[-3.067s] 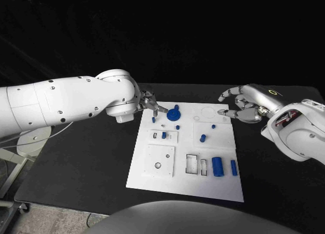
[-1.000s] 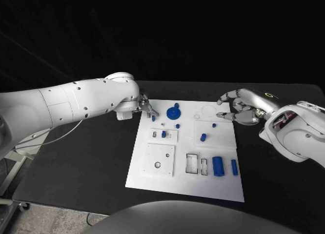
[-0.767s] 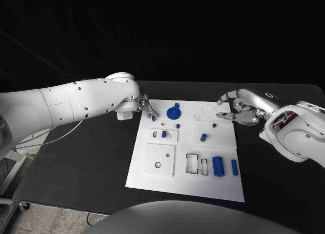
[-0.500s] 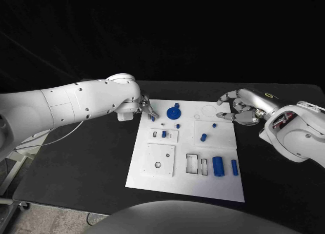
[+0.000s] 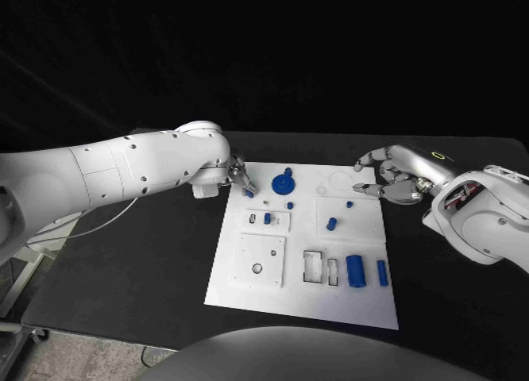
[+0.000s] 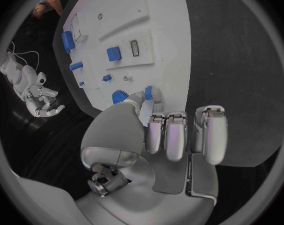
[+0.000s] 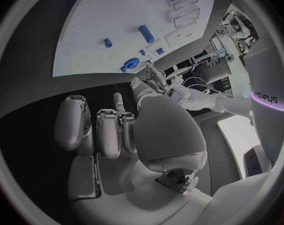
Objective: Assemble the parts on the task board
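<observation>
The white task board [image 5: 253, 298] lies in the middle of the table. My left hand [image 5: 237, 175] is at its far left corner and pinches a small blue peg [image 5: 249, 192] [image 6: 149, 92] between thumb and a fingertip; the other fingers [image 6: 178, 135] are curled. Just beside it sits a blue gear [image 5: 283, 186] [image 6: 119, 96]. My right hand [image 5: 391, 179] hovers at the board's far right edge with its fingers curled in and nothing between them. Small blue pegs [image 5: 331, 225] stand mid-board. A thick blue cylinder [image 5: 355, 271] and a slimmer one [image 5: 381, 273] lie near the right edge.
A raised square plate with holes [image 5: 260, 260] and two rectangular slots [image 5: 322, 267] occupy the board's near half. Bare black table [image 5: 139, 262] surrounds the board on both sides, ending at a front edge [image 5: 104, 337].
Since the earliest frame my left arm has swung and my right hand has shifted slightly. Over the last second my left fingers close on the small blue peg; my right hand and the other parts stay put.
</observation>
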Controlling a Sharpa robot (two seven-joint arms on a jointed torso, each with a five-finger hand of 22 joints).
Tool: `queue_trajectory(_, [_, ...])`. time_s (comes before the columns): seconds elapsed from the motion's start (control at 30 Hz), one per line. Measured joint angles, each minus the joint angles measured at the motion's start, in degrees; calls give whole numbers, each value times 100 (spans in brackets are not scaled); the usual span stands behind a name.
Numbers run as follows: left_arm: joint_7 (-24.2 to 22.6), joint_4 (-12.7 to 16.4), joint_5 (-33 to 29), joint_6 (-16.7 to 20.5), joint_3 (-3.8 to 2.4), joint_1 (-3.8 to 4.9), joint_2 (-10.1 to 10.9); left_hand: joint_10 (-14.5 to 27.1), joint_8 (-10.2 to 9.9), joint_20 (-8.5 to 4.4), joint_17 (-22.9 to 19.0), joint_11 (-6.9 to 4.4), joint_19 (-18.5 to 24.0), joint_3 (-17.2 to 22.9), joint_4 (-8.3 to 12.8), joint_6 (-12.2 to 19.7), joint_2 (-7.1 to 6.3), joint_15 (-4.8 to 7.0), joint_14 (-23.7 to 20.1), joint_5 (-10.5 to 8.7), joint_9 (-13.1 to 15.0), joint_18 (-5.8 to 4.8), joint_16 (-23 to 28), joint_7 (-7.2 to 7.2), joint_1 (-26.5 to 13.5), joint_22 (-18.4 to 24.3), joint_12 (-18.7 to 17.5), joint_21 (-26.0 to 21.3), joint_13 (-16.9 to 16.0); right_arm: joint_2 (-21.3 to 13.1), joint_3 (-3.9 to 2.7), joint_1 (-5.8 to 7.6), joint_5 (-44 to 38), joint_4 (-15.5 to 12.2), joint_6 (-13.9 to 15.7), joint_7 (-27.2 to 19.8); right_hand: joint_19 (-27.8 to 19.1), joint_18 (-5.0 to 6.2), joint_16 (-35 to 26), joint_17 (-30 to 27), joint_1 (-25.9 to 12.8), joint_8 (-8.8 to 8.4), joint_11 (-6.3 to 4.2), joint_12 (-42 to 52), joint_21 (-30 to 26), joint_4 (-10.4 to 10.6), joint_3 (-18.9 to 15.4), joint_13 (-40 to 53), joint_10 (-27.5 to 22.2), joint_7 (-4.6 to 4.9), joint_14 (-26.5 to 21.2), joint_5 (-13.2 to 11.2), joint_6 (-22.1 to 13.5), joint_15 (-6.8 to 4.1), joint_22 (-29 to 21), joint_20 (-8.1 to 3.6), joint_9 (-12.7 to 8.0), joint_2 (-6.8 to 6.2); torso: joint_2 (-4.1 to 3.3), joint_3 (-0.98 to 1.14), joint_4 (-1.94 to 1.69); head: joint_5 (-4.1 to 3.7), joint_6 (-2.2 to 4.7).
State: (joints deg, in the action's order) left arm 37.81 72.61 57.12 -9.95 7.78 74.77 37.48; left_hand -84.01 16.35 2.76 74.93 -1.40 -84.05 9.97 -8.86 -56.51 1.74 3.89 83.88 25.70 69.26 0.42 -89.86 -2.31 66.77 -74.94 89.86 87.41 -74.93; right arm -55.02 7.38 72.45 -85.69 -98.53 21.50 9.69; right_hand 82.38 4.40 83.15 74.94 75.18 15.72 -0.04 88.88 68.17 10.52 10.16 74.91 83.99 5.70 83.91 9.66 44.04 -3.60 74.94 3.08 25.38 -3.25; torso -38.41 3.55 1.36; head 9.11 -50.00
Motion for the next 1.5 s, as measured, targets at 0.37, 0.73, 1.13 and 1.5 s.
queue_trajectory(0.37, [-27, 135, -94, 26, 0, -15, 135, 0, -74, 0, -1, 0, 0, 661, 203, -52, -119, 0, 0, 31, 44, 0, 0, 4, 119, 1, 0, 0, 1, -7, 0, -8, 7, 7, -19, 6, -21, 0, 0, -1, 30, 0, 0, 0, -22, 0, 0, 0, 0, 0, 0, 24, 0, 0, -1, -21, -8, 30, -2, -3, 2, -1, 0])
queue_trajectory(0.73, [-29, 897, -123, 220, 4, -18, 646, 0, -93, 0, -1, 0, 0, 1047, 241, -85, -299, 0, 0, -54, 98, 0, 0, -3, -61, 1, 0, -21, 1, -43, 0, -14, 26, 2, -43, 11, -21, 0, -34, -1, 30, 0, 0, -1, -45, 0, 0, 4, 0, 0, 0, 23, 0, 0, -2, -21, -7, 30, -5, -3, 3, -7, 0])
queue_trajectory(1.13, [-27, 1641, 80, 404, 108, -19, 963, 0, -114, 0, -2, 0, 0, 1101, 232, -99, -305, 0, 0, -122, 106, 1, 0, 0, -68, 2, 0, -21, 2, -40, 0, -35, 67, 8, -70, 12, -42, 0, -34, -2, 30, 0, 0, -25, -45, 0, 0, 4, 0, 0, 0, 23, 0, 0, -2, 0, -13, 30, 0, -7, 3, 13, 0])
queue_trajectory(1.5, [-18, 1827, 285, 418, 290, -21, 1032, 0, -141, 0, -2, 0, 0, 1157, 224, -79, -350, 0, 0, -160, 111, 0, 0, 18, -114, 3, 0, -51, 2, -34, 0, -57, 120, 18, -95, 13, -42, 0, -34, -2, 30, 0, 0, -24, -73, -14, 14, 3, 0, 0, 0, 23, 0, 0, -3, 0, -15, 30, 1, -4, 2, 41, 0])
